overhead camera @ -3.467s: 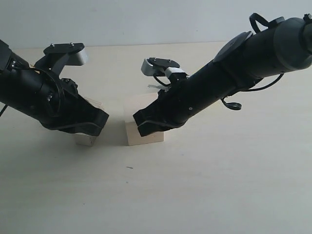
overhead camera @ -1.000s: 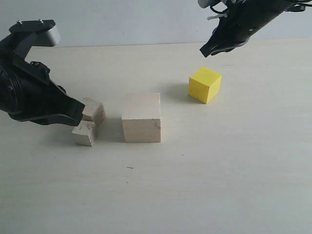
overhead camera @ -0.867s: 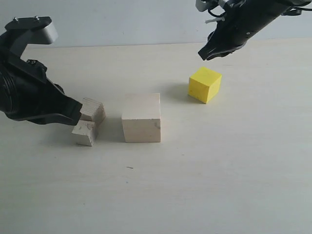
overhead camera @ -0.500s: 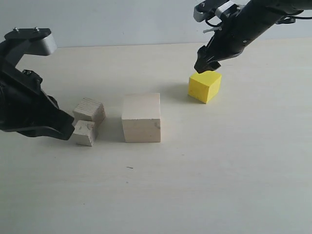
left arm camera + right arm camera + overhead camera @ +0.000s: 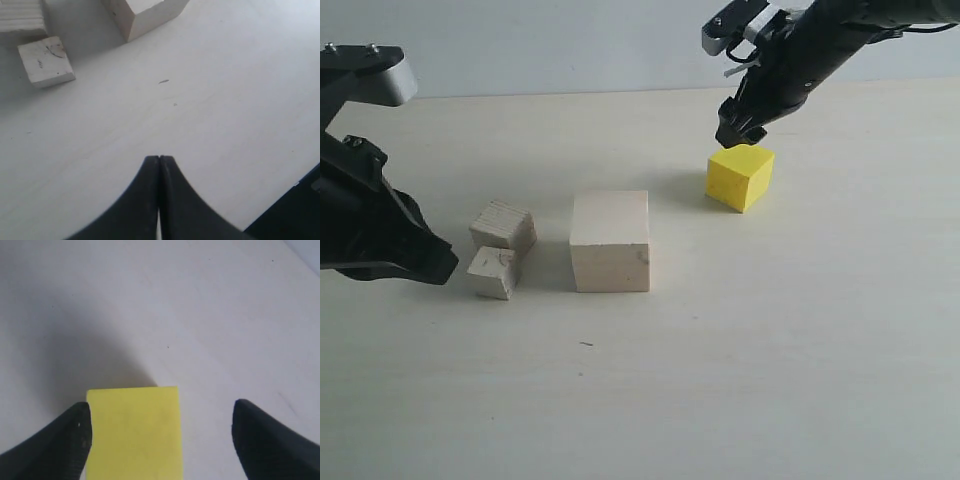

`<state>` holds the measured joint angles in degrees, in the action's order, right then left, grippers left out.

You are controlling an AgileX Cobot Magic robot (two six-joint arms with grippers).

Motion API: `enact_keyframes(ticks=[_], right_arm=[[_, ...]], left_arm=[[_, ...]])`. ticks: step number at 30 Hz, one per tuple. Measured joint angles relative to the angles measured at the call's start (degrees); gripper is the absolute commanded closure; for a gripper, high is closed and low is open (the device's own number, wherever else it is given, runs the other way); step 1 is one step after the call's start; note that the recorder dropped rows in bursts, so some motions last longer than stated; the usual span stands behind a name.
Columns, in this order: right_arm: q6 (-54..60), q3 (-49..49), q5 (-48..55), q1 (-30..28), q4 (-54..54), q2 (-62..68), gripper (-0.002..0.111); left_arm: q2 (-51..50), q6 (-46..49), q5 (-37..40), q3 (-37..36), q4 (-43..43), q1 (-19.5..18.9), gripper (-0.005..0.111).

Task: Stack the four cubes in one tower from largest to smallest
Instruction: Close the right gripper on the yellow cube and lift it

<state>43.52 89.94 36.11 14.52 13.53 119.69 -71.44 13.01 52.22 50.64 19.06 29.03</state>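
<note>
Beige tabletop bears yellow cube; grey wall behind.

Yellow cube, right claw (black) just above

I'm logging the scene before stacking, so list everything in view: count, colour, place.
large pale wood cube: 1, bare wood, mid-table
yellow cube: 1, bright yellow, right of and behind it
striped-grain wood cube: 1, pale, left of the large one
small chipped wood cube: 1, pale, just in front of the striped one
table: 1, beige, under everything
wall: 1, grey, behind the table
left fingers: 2, black, shut, over bare table
right fingers: 2, black, open, yellow cube below them
</note>
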Motion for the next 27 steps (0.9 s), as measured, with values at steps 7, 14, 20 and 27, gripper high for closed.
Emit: enact_keyframes(ticks=[7,14,20,27], right_arm=[[-2.81,5.92,4.8,0.05,-1.32,2.91,0.035],[-4.02,10.0,9.99,0.05,-1.54,6.97,0.035],[-4.31,10.97,11.43,0.05,-1.62,10.02,0.035],[-4.42,10.97,11.67,0.05,-4.4,12.76,0.036]], left_arm=[[0.0,0.0,0.57,0.0,-0.28,0.0,0.107],[0.0,0.0,0.57,0.0,-0.51,0.0,0.107],[0.0,0.0,0.57,0.0,-0.51,0.0,0.107],[0.0,0.0,0.57,0.0,-0.51,0.0,0.107]])
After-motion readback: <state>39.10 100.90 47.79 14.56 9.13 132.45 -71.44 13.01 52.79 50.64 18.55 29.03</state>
